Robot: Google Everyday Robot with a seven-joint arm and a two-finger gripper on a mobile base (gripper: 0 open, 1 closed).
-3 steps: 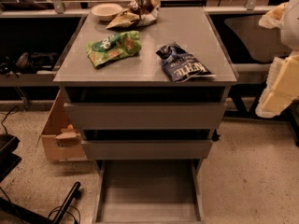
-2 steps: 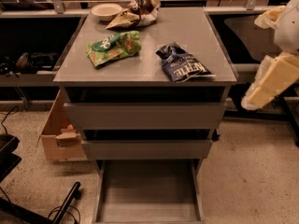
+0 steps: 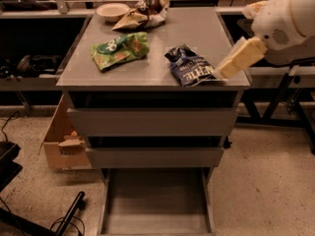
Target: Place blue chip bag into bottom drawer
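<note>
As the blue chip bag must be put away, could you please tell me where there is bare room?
The bottom drawer is bare wall to wall. On the cabinet top, free patches lie behind the blue chip bag and before the green bag. Crowded: the back left, with bowl and brown-and-white bag, and front right, where the tool is beside the blue chip bag.

The claw (image 3: 227,69) hangs at upper right, tilted down-left.
</note>
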